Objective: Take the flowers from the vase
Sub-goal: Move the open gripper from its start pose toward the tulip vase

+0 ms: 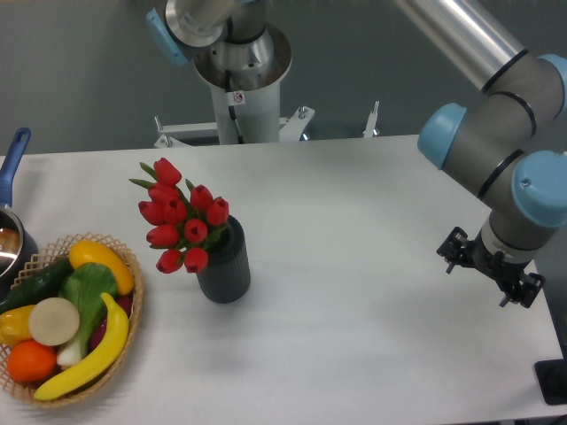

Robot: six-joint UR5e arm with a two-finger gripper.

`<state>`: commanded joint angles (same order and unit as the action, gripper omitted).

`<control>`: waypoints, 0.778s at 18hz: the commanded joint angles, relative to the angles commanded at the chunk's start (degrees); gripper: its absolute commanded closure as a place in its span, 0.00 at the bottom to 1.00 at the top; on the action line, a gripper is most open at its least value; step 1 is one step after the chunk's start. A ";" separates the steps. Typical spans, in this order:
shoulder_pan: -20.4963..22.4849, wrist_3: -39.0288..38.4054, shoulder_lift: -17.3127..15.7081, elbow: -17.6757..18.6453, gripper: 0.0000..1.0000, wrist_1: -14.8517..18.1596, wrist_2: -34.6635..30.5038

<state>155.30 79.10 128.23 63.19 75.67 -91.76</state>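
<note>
A broad white matte table [354, 266] fills the view, with a plain grey wall behind it and a white metal pedestal [241, 111] carrying the arm's base at the far edge. A small sticker sits on that pedestal, too small to read. Left of centre stands the small dark grey ribbed cylinder vase [223, 266], upright, and the bunch of red tulip buds with green leaves [182, 217] sits in its mouth, leaning out to the left. At the left edge, a wicker basket [124, 310] holds yellow, green and orange produce, and just behind it a metal pot with a blue handle [12, 177] peeks in. Over on the right, well apart from the vase, hangs the black two-finger gripper [492, 274]; I cannot tell how its jaws stand.
</note>
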 joint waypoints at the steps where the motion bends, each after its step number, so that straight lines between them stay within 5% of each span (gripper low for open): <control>1: 0.00 0.00 0.00 0.09 0.00 0.00 0.00; 7: -0.88 3.51 -1.31 2.89 0.00 -4.03 1.14; 12: -0.88 4.39 -5.35 11.31 0.00 -5.45 1.58; 14: -0.62 4.22 -7.11 15.27 0.00 -9.99 3.50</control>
<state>154.68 83.32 121.12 78.47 65.68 -88.26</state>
